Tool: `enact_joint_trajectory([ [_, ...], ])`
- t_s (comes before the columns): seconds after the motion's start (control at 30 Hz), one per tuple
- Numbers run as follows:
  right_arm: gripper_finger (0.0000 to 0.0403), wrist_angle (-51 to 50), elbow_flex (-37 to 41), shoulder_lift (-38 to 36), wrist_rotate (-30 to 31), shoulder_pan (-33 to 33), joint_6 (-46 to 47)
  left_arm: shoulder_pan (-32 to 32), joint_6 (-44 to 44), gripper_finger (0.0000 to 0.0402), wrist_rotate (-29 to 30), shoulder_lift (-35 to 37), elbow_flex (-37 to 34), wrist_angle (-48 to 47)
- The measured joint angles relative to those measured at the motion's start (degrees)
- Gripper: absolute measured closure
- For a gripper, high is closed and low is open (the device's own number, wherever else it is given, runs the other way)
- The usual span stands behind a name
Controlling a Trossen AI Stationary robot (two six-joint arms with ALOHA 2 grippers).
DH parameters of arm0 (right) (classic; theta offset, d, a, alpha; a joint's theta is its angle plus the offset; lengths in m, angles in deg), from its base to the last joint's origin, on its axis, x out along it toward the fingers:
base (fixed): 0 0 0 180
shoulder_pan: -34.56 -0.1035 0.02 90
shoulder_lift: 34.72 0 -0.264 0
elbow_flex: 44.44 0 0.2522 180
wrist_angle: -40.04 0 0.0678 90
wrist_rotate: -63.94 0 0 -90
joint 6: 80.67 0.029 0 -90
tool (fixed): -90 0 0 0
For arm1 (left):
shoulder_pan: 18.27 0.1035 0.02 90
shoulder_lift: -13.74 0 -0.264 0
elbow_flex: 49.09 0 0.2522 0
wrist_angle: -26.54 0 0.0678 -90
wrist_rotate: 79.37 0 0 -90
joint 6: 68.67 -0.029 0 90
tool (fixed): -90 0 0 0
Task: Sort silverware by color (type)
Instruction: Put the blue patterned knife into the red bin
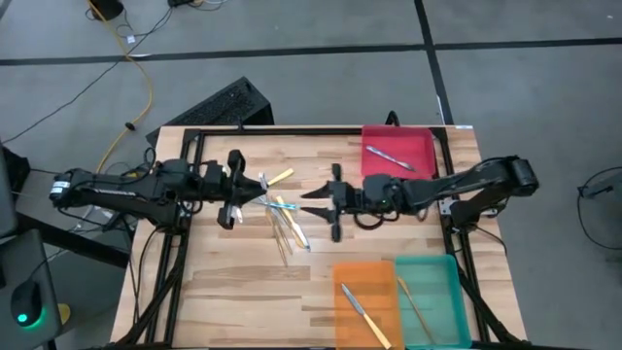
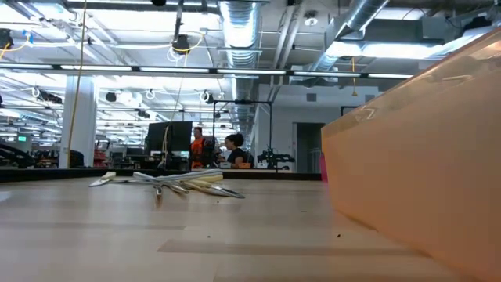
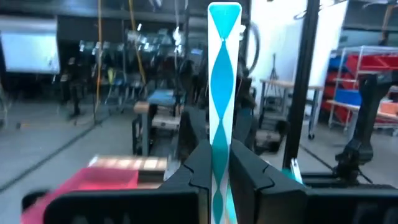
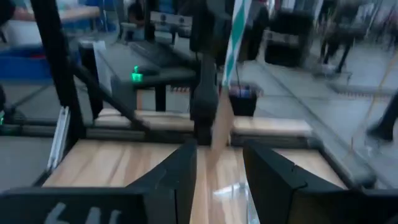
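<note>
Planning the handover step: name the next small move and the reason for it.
Probably ease the open right gripper toward the light-blue utensil, since the left gripper is shut on it mid-table, facing the right one, while the red tray holding another sits beside the right arm.

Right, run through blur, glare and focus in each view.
High view: evenly lit, sharp, soft shadows under both arms on the table. Low view: bright ceiling lights glare; the orange tray looms close and soft, the silverware pile reads clearly. Left wrist view: blue-handled utensil crisp, background blurred. Right wrist view: smeared throughout.
</note>
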Motion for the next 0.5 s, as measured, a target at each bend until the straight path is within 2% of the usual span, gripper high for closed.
enact_joint_trajectory([
  [0.3,0.0248,11.8,0.0,8.1,-1.1,0.9,-1.5,-2.6,-1.6,0.0389,0.6,-5.4,-0.1,4.1],
  [0.5,0.0238,13.3,-0.1,8.1,-1.6,0.4,-2.8,-2.6,-1.7,0.0387,1.0,-8.4,-0.1,5.8],
])
